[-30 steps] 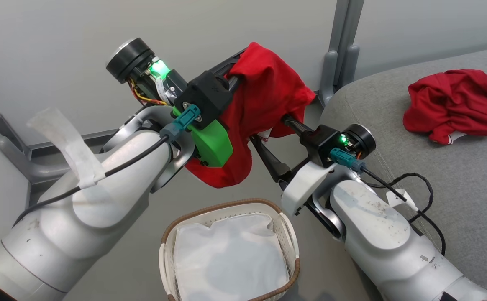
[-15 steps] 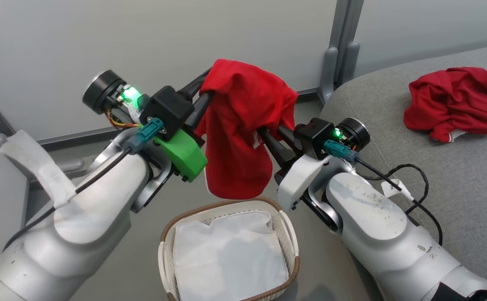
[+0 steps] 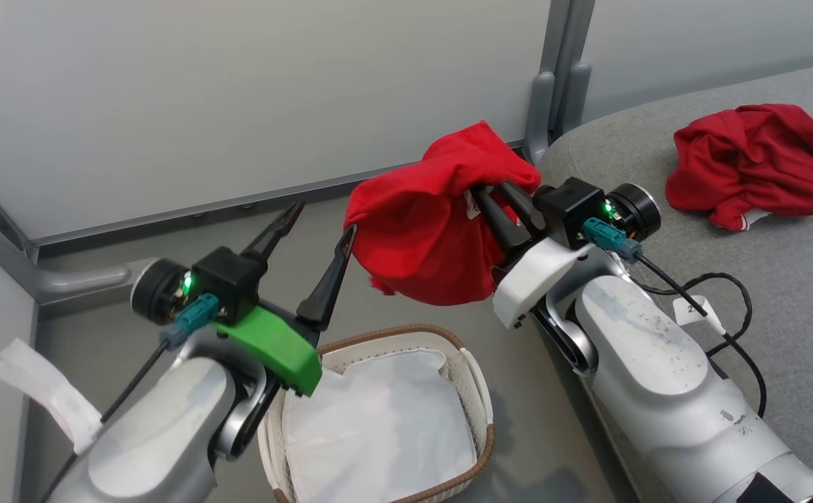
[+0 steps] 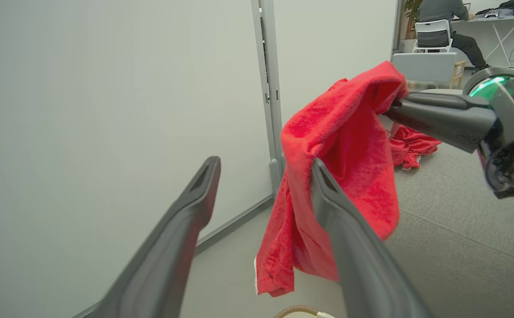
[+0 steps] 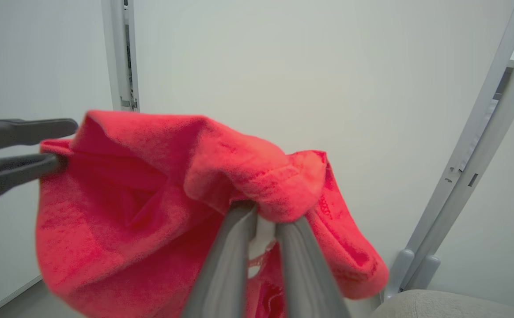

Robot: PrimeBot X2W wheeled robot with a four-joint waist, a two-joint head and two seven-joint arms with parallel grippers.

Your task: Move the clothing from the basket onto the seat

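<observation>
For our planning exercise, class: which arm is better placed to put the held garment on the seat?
Right: the right gripper is shut on the garment, beside the seat; the left gripper is open.

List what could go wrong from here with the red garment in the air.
1. The right hand pinches only a small fold of the held garment; the hanging bulk may slip free onto the floor, short of the seat.
2. One finger of the open left hand sits at the cloth's edge and could snag it when the right arm swings away.
</observation>
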